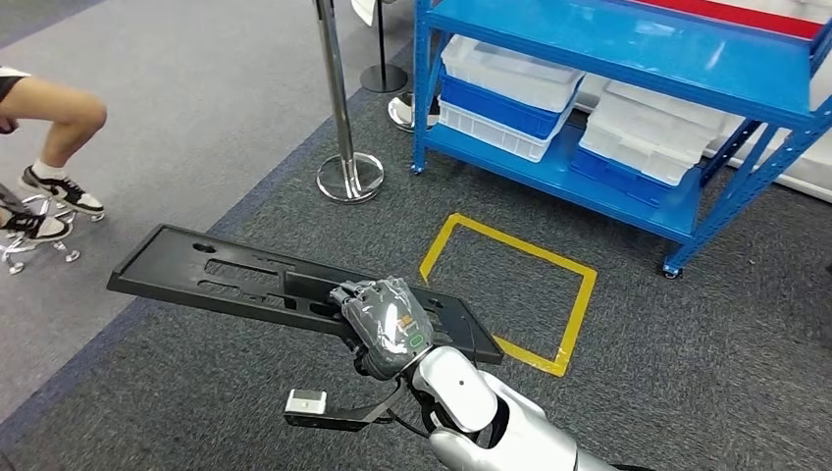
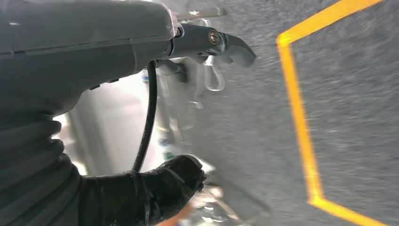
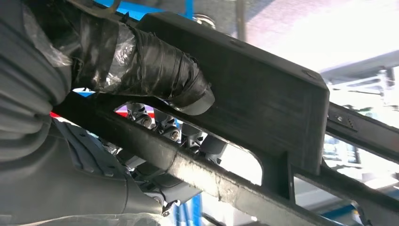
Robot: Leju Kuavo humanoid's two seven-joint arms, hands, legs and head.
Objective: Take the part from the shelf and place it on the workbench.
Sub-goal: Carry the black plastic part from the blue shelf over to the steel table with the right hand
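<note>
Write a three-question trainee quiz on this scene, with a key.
1. True or false: the right hand grips the long black part above the carpet.
2. What sits on the lower level of the blue shelf?
A. white and blue bins
B. cardboard boxes
C. paint cans
3. Fill in: the tape rectangle on the carpet is ____.

Key: 1 true; 2 A; 3 yellow.
</note>
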